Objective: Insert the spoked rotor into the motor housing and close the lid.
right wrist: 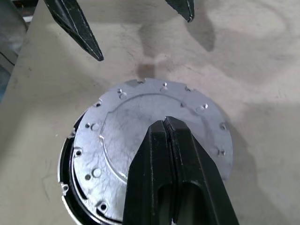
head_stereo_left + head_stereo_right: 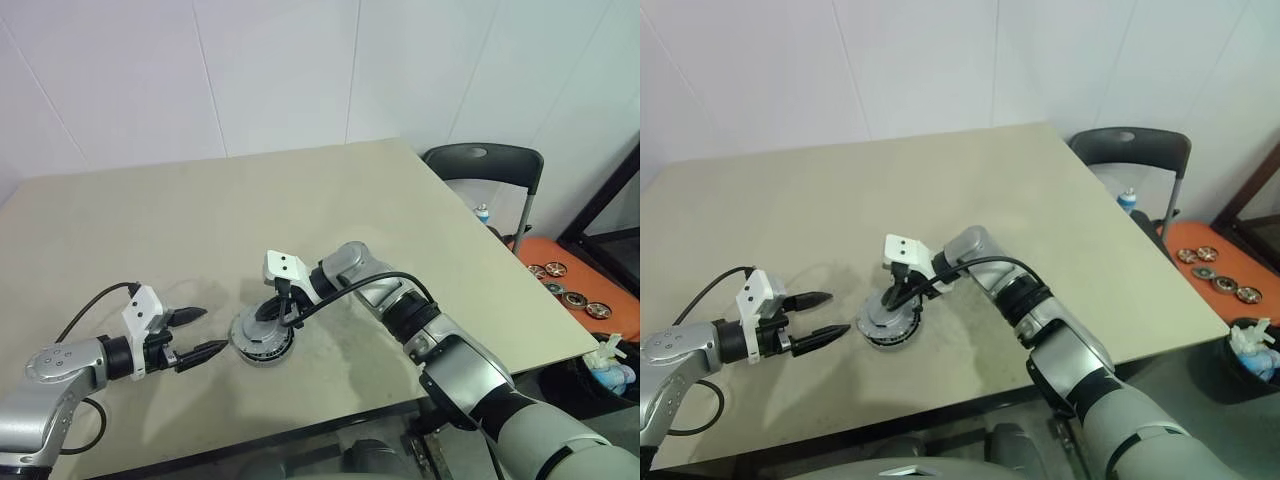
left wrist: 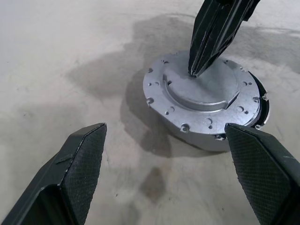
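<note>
With clenched right gripper (image 1: pixel 165 123) fingers we press on the lid (image 1: pixel 140 140), which sits off-centre on the motor housing (image 3: pixel 187 133); left gripper (image 2: pixel 200 333) waits released.

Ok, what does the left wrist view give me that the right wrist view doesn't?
Left wrist view alone: the motor housing's side wall under the lid, and the shut right claw tip-down on the lid from the side. Right wrist view alone: nearly the full outer face of the lid from above, with the open left claw beyond it. Both: lid down on the housing, right claw tip on it, on the beige table.
</note>
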Controlling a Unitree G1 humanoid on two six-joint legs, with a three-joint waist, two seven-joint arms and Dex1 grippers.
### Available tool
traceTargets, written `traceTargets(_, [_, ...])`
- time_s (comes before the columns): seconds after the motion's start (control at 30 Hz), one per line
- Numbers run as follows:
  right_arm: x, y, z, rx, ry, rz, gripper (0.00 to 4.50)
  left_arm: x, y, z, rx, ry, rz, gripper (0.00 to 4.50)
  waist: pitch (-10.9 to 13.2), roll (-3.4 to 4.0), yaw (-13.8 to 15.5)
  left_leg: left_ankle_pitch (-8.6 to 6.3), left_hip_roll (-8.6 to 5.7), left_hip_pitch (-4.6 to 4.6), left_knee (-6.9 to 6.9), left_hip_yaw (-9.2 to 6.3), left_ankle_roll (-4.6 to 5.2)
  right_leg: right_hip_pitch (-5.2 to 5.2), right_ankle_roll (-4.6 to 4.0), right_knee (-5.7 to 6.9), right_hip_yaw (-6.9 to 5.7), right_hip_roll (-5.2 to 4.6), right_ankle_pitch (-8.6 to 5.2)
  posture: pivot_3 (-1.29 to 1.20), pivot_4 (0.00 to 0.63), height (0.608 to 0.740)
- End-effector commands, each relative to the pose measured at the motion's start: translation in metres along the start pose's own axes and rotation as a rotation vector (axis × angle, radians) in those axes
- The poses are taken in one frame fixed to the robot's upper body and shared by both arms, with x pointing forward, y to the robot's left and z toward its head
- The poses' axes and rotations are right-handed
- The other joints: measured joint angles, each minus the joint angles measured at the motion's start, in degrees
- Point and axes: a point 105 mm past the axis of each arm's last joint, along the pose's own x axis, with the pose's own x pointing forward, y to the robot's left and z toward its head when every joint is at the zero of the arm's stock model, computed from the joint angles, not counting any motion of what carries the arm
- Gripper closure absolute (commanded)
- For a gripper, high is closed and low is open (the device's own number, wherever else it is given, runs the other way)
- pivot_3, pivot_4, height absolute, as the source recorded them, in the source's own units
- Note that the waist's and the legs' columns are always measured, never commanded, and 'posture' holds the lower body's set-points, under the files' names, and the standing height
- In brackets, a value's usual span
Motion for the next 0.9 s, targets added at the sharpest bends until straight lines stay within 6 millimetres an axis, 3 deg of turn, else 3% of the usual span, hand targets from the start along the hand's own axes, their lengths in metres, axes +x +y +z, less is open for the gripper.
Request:
traceTargets(0.03, [-0.002,-0.003,0.010,-0.039,-0.018,-0.015,4.49,-0.004,0.004,0.014,0.047,-0.030,0.018,0.20,0.00,0.00,0.05,0.00,0.00,0.00,0.01,0.00,0.00,0.01,0.00,0.00,0.00,0.00,0.00,0.00,0.000,0.740])
traceTargets(0.17, [-0.011,-0.009,0.032,0.005,-0.134,-0.031,4.49,-0.004,0.003,0.014,0.044,-0.032,0.018,0.20,0.00,0.01,0.02,0.00,0.00,0.01,0.03,0.00,0.00,0.02,0.00,0.03,0.00,0.01,0.00,0.00,0.000,0.740])
traceTargets(0.27, [-0.033,-0.010,0.062,0.024,-0.288,-0.006,4.49,-0.003,0.002,0.015,0.039,-0.036,0.012,0.20,0.01,0.02,-0.02,0.00,0.01,0.01,0.03,-0.01,0.00,0.00,0.00,0.04,0.00,0.01,0.00,0.00,0.000,0.740])
traceTargets(0.33, [-0.046,-0.006,0.069,-0.008,-0.317,0.017,4.49,-0.003,0.001,0.015,0.037,-0.036,0.009,0.20,0.02,0.02,-0.01,0.00,0.01,0.01,0.01,-0.01,0.00,0.00,0.00,0.03,0.00,0.01,0.00,0.00,0.000,0.740])
traceTargets(0.43, [-0.057,-0.003,0.069,-0.035,-0.330,0.021,4.49,-0.002,0.000,0.014,0.037,-0.033,0.003,0.20,0.01,0.02,0.13,-0.01,0.00,0.00,0.01,-0.01,0.01,0.02,0.00,-0.03,0.00,-0.02,0.00,0.00,0.000,0.740])
traceTargets(0.53, [-0.051,-0.020,0.054,-0.246,-0.281,-0.210,4.49,-0.001,0.000,0.015,0.040,-0.034,-0.001,0.20,-0.01,-0.01,0.06,-0.01,0.00,0.00,0.00,-0.01,0.01,0.02,0.00,-0.03,0.00,-0.02,0.00,0.00,0.000,0.740])
traceTargets(0.63, [-0.048,-0.022,0.047,-0.376,-0.293,-0.308,4.49,-0.001,0.000,0.016,0.044,-0.034,-0.003,0.20,0.00,0.00,0.05,-0.01,0.02,0.01,-0.01,0.00,0.00,0.02,0.00,0.00,0.00,0.00,0.00,0.00,0.000,0.740])
traceTargets(0.73, [-0.045,-0.019,0.037,-0.422,-0.274,-0.276,3.96,-0.002,0.000,0.017,0.046,-0.036,-0.002,0.20,-0.01,-0.02,-0.14,0.00,0.01,0.00,0.02,0.05,0.00,0.00,0.00,0.01,0.02,0.00,0.00,0.00,0.000,0.740])
traceTargets(0.9, [-0.041,-0.003,0.033,-0.283,-0.335,-0.087,2.40,-0.004,0.000,0.017,0.046,-0.034,0.001,0.20,0.00,0.00,-0.08,0.00,0.03,0.02,0.02,0.04,0.00,0.03,0.00,0.01,0.03,0.01,0.00,0.00,0.000,0.740])
